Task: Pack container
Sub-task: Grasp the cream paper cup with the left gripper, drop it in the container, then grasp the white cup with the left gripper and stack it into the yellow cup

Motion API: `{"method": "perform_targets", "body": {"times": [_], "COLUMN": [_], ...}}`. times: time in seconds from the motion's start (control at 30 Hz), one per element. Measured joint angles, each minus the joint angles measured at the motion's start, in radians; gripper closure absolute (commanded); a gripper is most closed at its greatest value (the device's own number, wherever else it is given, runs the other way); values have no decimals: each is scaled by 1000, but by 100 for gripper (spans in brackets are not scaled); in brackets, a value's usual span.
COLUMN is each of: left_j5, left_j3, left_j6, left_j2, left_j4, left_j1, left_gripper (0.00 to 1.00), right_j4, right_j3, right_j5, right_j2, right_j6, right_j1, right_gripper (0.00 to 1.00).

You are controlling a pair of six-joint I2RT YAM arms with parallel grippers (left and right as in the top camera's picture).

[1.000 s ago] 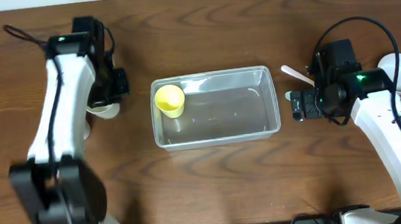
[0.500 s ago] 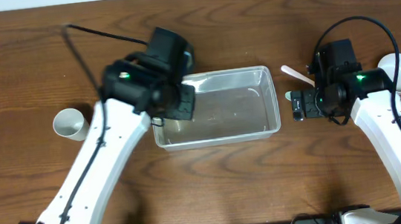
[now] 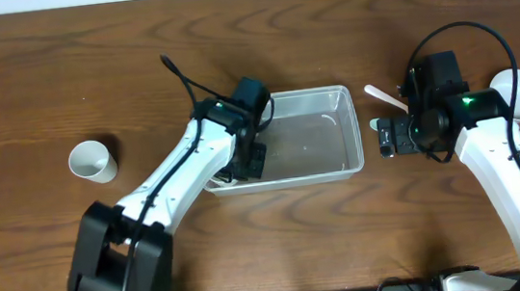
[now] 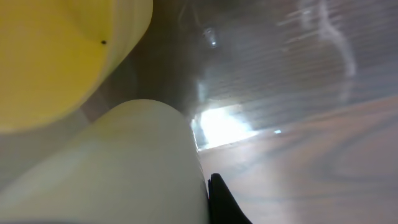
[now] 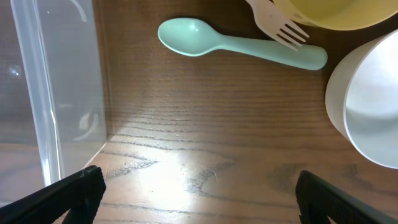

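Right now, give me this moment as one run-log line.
task: pack container | left fingers: inside container beside yellow cup, white cup close by, grip unclear | right fingers: open, empty, over table near spoon

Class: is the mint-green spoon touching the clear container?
Apart. The right wrist view shows bare wood between the spoon and the container wall.

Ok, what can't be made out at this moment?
Left pincer: overhead, its own arm covers the jaws; left wrist view too close, blurred.
Yellow cup: overhead, hidden under that arm.
Pale rounded shape: left wrist, blurred, unidentifiable.
Yellow bowl, fork: right wrist, cut by top edge.
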Motion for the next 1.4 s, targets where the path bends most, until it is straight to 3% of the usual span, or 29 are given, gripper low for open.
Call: {"method": "perform_targets", "body": {"times": [0.07,0.13,0.2,0.27,0.43,0.63,0.73,1.0,1.4], "left_j5": [-7,-16,-26,-30,-41,-49,-101,-218,-239], "left_j3": [-1,-1,-1,-1,3,156,279,394,389], "left_j6": [0,3,-1,3,4,4,8,7,4], "left_j2": [23,39,54,61,63,31,-45,-317,-299], "left_j4": [4,11,15,18,5,-167,-221,-261,-283], "left_j1": [4,10,21,32,45,45,47,198,510], "left_gripper": [93,78,76,67,64,61,47,45,41], "right_j4": [-4,-7,-8,-8,-8,-9,-10,-9,-9], "right_j3": [0,0,0,0,0,0,0,0,0], "right_j5": [0,1,2,2,2,6,10,18,18], "right_j2": [0,0,0,0,0,0,0,0,0], "right_j6": [0,0,0,0,0,0,0,0,0], "right_j1": [0,0,0,0,0,0,0,0,0], "right_gripper": [1,1,1,1,1,1,1,1,1]}}
